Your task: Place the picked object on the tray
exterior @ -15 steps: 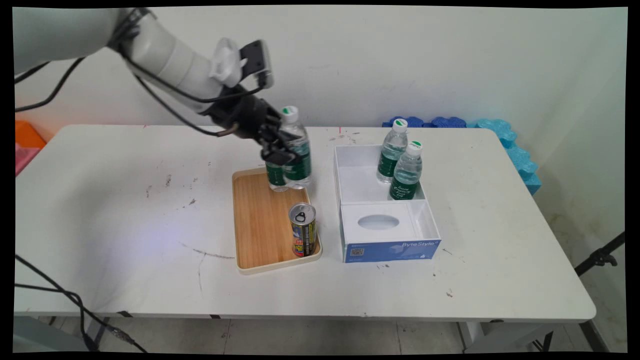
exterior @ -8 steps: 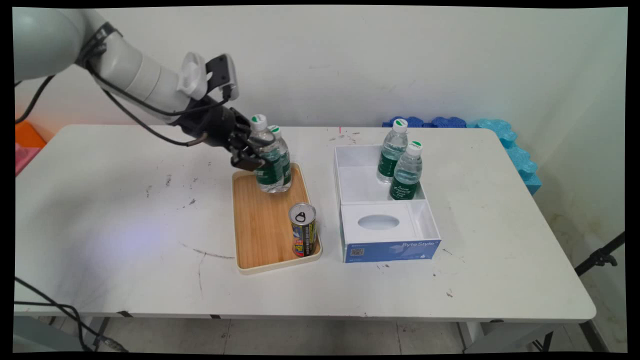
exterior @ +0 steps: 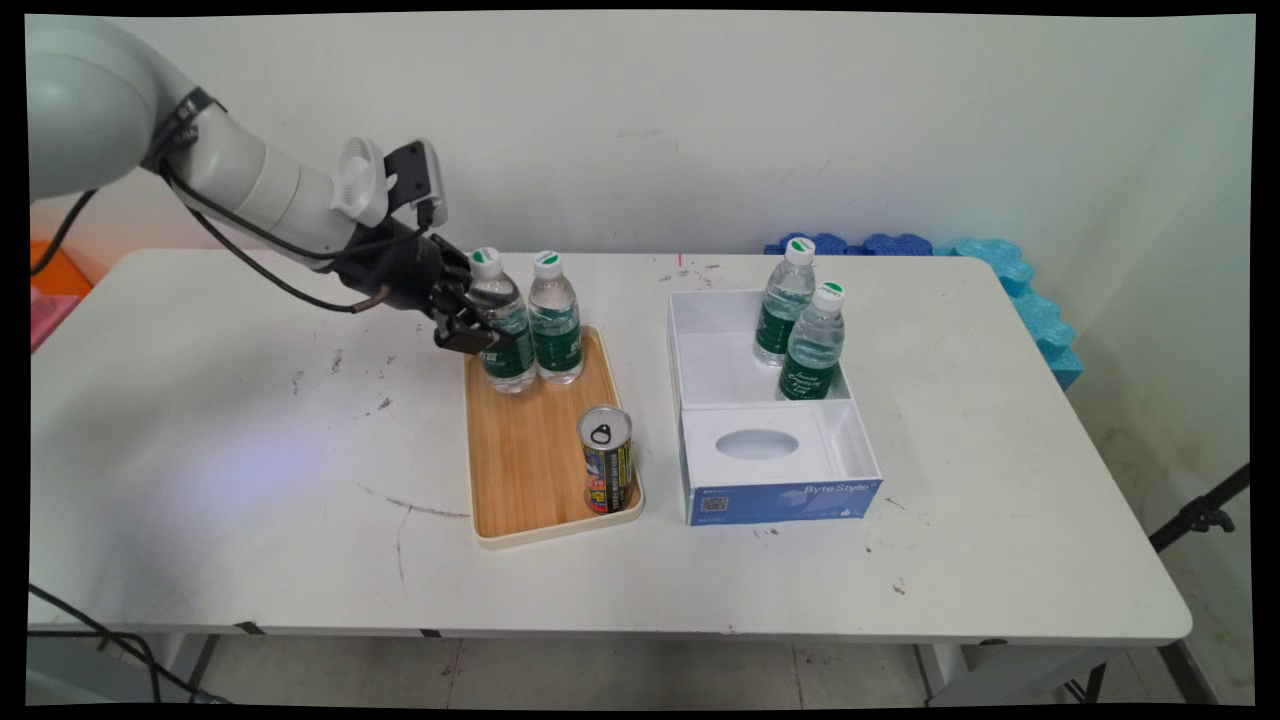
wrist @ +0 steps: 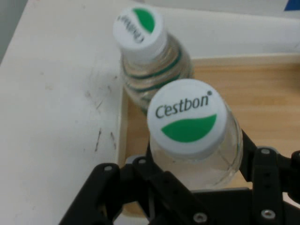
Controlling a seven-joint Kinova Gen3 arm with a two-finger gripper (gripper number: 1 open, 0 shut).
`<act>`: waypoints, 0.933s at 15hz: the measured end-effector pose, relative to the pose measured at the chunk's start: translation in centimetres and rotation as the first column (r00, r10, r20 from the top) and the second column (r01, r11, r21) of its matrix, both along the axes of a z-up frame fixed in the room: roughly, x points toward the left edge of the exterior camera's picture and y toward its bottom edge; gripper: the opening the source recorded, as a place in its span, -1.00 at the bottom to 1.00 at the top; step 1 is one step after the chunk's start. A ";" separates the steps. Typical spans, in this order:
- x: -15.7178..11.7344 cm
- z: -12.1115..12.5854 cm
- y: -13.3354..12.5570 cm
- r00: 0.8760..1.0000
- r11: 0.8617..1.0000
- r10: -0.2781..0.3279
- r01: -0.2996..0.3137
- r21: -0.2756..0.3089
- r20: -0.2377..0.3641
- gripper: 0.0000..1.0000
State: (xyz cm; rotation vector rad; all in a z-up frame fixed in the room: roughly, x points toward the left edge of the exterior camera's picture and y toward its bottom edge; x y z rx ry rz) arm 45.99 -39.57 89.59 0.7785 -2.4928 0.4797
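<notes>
My gripper [exterior: 478, 326] is shut on a clear water bottle [exterior: 504, 325] with a green label and a white and green cap [wrist: 186, 117]. The held bottle stands upright over the far left corner of the wooden tray [exterior: 520, 450], its base at or just above the tray's surface. A second, matching bottle [exterior: 555, 320] stands right beside it on the tray; in the hand view this second bottle [wrist: 145, 51] shows beyond the held one. My gripper [wrist: 201, 164] clasps the held bottle's body below the cap. A drink can [exterior: 606, 458] stands at the tray's near right corner.
To the right of the tray a white open box [exterior: 690, 340] holds two more water bottles [exterior: 783, 302] [exterior: 814, 343] and a tissue box [exterior: 775, 470] at its near end. Blue foam pieces [exterior: 1010, 275] lie at the table's far right edge.
My gripper has carried the bottle leftward and lower, from the right of the tray's standing bottle, past its front, to its left side at the tray's far left corner.
</notes>
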 end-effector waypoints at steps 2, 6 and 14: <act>0.5 -0.6 -0.1 1.000 1.000 0.006 -0.006 -0.001 0.003 -1.00; 1.4 -2.2 -0.2 1.000 1.000 0.021 -0.021 -0.001 0.008 -1.00; 2.5 -4.1 -0.7 0.999 0.999 0.041 -0.041 -0.004 0.010 1.00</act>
